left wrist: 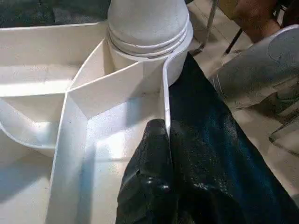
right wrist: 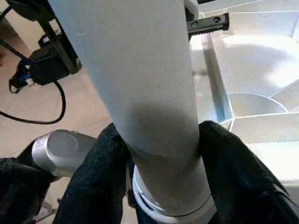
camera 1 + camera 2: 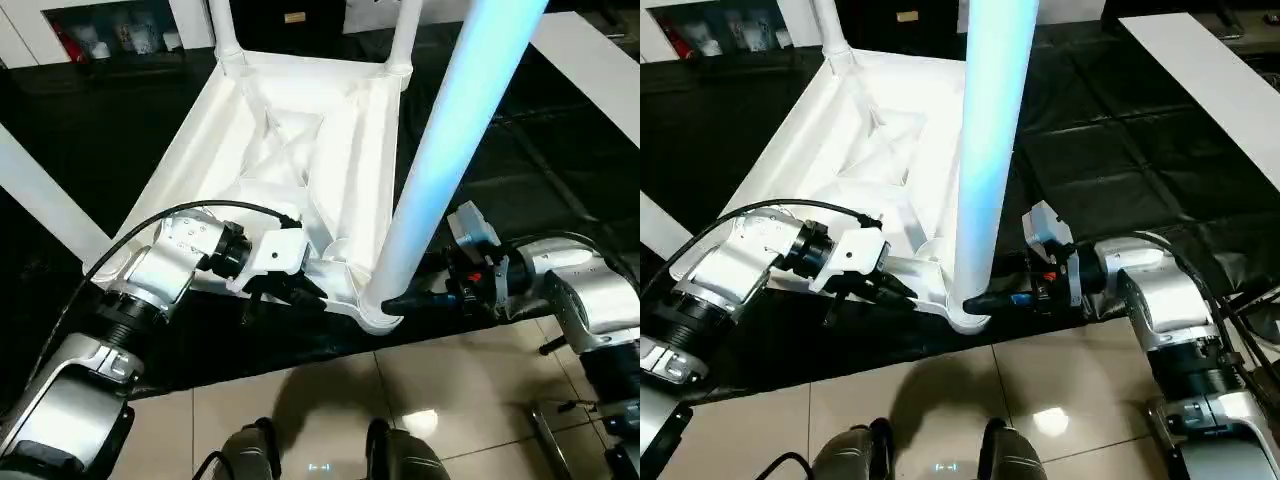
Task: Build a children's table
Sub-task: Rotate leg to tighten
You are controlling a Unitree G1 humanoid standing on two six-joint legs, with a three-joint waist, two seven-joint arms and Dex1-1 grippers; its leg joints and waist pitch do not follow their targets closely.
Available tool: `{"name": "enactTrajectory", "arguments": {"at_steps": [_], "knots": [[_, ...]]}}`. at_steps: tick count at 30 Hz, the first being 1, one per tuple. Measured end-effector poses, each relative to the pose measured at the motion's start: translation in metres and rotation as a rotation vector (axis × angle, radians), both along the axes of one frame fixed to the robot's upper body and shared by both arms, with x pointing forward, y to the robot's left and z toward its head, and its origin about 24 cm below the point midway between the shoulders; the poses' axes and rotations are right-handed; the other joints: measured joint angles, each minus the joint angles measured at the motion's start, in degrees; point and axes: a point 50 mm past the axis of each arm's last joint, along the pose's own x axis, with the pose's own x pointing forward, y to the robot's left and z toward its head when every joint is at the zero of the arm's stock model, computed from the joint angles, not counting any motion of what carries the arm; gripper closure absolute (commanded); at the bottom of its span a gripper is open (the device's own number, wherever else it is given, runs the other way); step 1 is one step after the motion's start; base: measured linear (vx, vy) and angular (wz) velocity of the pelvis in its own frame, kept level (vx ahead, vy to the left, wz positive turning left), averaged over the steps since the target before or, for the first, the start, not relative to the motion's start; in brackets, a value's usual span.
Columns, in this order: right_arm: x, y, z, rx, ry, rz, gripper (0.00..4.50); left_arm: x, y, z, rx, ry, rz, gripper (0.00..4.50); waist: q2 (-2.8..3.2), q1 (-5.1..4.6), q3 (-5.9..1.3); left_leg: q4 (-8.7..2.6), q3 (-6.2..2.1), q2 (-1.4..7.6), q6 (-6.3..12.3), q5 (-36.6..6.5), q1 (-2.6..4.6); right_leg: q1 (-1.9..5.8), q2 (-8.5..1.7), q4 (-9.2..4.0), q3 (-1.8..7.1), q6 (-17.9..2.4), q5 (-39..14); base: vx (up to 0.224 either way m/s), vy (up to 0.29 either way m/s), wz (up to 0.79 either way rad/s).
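the table top (image 3: 300, 150) lies upside down on the black surface (image 3: 560, 170), near edge by the surface's front, ribs up; legs are seated in the two far sockets and a third leg (image 3: 440, 170) stands in the near corner socket. the top is judged light, stiff moulded plastic, smooth and likely to slide on the sheet; its thin rim wall offers a pinch hold, and the leg is best taken low near the socket, where leverage on the joint is least. the left gripper (image 1: 163, 154) is closed on the rim wall just beside that socket. the right gripper (image 2: 154, 154) is set around the leg base, fingers (image 2: 98, 177) touching both sides, so a grip on the leg is read. the left wrist view gives the rim pinch and the ringed leg collar in the socket; the head views give the far legs.
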Motion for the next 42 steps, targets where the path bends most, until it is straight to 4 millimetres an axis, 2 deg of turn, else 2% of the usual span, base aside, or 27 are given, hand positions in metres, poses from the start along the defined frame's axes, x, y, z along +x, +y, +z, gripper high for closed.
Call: {"name": "enactTrajectory", "arguments": {"at_steps": [7,10,13,18,21,23,25,26,30,36,42], "knots": [[-0.002,0.001,-0.003,0.036,0.035,-0.04,2.5,0.001,-0.001,0.0,-0.005,0.036,0.05,4.5,0.02,0.12,-0.01,-0.01,0.0,0.01,0.0,0.0,0.01,0.01,0.0,0.02,0.0,0.0,0.0,0.0,0.0,0.0],[-0.003,0.006,-0.008,0.085,0.022,-0.174,2.5,0.003,0.0,0.001,-0.031,0.066,0.174,4.5,0.02,-0.16,-0.01,0.0,0.01,0.04,-0.02,0.0,0.11,0.03,0.01,0.05,0.0,0.0,0.0,0.0,0.0,0.0],[0.001,0.013,-0.011,0.116,-0.002,-0.373,2.5,0.007,-0.002,0.0,-0.057,0.063,0.317,4.5,0.0,-1.47,0.0,-0.01,0.0,0.01,-0.1,0.1,0.25,0.05,0.02,0.0,0.03,0.4,-0.2,0.0,0.0,0.0],[0.016,0.023,-0.012,0.188,-0.019,-0.77,2.51,0.014,-0.028,-0.003,-0.133,0.049,0.527,4.5,-0.08,-4.17,0.04,-0.09,-0.18,-0.1,-0.14,0.1,0.59,0.1,0.02,-0.2,-0.05,0.7,-0.4,0.0,0.0,0.0],[0.023,0.033,-0.01,0.212,-0.019,-0.93,2.51,0.018,-0.039,-0.004,-0.169,0.043,0.608,4.5,-0.08,-4.59,0.04,-0.33,-0.46,-0.14,-0.14,0.1,0.67,0.09,0.1,-0.56,-0.26,0.7,-0.4,0.0,0.0,0.0],[0.032,0.045,-0.009,0.254,0.0,-1.113,2.51,0.024,-0.052,-0.004,-0.2,0.015,0.688,4.5,-0.06,-4.61,0.05,-0.56,-0.55,-0.15,-0.15,0.1,0.63,0.04,0.14,-0.92,-0.38,0.7,-0.4,0.0,0.0,0.0],[0.036,0.048,-0.007,0.251,-0.007,-1.188,2.51,0.027,-0.059,-0.003,-0.206,0.001,0.714,4.5,-0.06,-4.62,0.05,-0.69,-0.54,-0.19,-0.15,0.1,0.62,0.08,0.14,-1.22,-0.39,0.7,-0.4,0.0,0.0,0.0],[0.036,0.049,-0.007,0.256,-0.009,-1.207,1.95,0.027,-0.061,-0.004,-0.21,-0.001,0.72,4.5,-0.06,-4.63,0.05,-0.77,-0.54,-0.22,-0.14,0.1,0.61,0.12,0.14,-1.42,-0.37,0.7,-0.4,0.0,0.0,0.0],[0.036,0.05,-0.007,0.278,0.003,-1.215,1.72,0.027,-0.062,-0.003,-0.21,-0.006,0.71,4.5,-0.05,-4.72,0.05,-0.84,-0.42,-0.27,-0.14,0.1,0.6,0.25,0.12,-1.92,-0.26,0.6,-0.4,0.0,0.0,0.0],[0.025,0.025,-0.014,0.211,-0.047,-1.038,1.17,0.022,-0.053,0.0,-0.174,-0.044,0.586,4.5,-0.05,-4.05,0.05,-0.87,-0.26,-0.31,-0.11,0.0,0.54,0.27,0.11,-1.85,-0.07,-0.2,0.6,0.0,0.0,0.0],[0.016,-0.005,-0.007,0.152,-0.14,-0.758,0.64,0.016,-0.034,0.0,-0.158,-0.024,0.417,4.5,0.09,-2.43,0.02,-1.18,-0.3,-0.18,0.15,0.2,0.41,-0.01,0.16,-1.47,-0.24,0.0,0.7,0.0,0.0,0.0]]}}
